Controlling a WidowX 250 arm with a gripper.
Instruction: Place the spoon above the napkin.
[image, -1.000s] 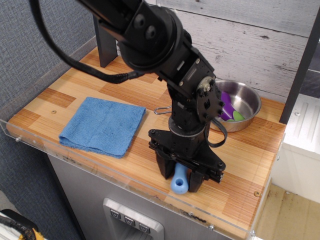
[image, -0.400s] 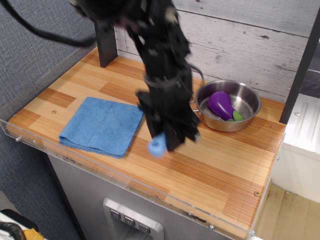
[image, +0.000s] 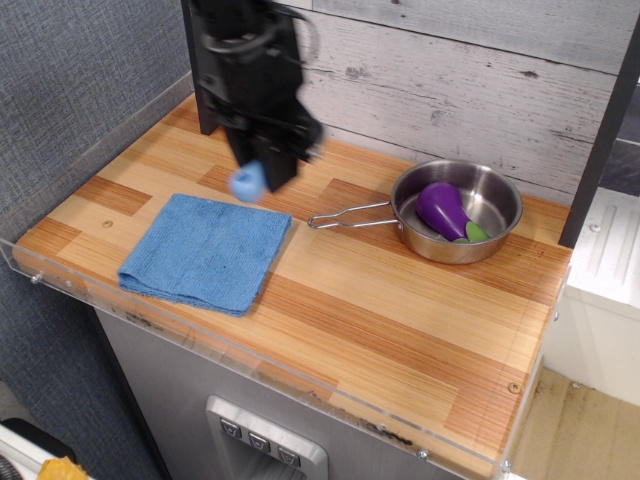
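My gripper (image: 262, 165) is shut on the spoon (image: 247, 182); only the light-blue handle end shows below the black fingers, and the bowl is hidden. It hangs in the air over the wood just behind the far edge of the napkin (image: 205, 250), a square blue terry towel lying flat at the front left of the table. The image of the arm is motion-blurred.
A steel pan (image: 490, 235) with a wire handle (image: 350, 215) holds a purple eggplant (image: 443, 210) at the back right. A dark post (image: 207, 95) stands at the back left. A clear plastic rim (image: 250, 360) runs along the table's front edge.
The gripper lifted the spoon from the front right of the table and carried it left and back, to above the napkin's far edge. The pan is now uncovered.
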